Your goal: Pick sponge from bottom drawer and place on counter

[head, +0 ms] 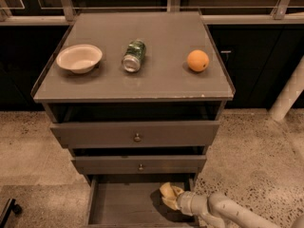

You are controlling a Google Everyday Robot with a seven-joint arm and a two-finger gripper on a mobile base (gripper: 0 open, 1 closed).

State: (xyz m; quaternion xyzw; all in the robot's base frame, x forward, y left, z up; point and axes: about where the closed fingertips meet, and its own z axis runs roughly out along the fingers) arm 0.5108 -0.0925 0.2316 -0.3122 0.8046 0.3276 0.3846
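Note:
The bottom drawer (123,204) is pulled open below two knobbed drawers, its flat floor bare on the left. The pale yellow sponge (168,192) is at the drawer's right side, a little above the floor. My gripper (172,199) reaches in from the lower right on a white arm and is shut on the sponge, which looks squeezed and bent. The counter (156,75) is the grey-brown cabinet top above, with a chipped front edge.
On the counter stand a white bowl (79,58) at left, a green can (134,56) lying on its side in the middle, and an orange (197,61) at right. A white pipe (289,92) leans at far right. Speckled floor surrounds the cabinet.

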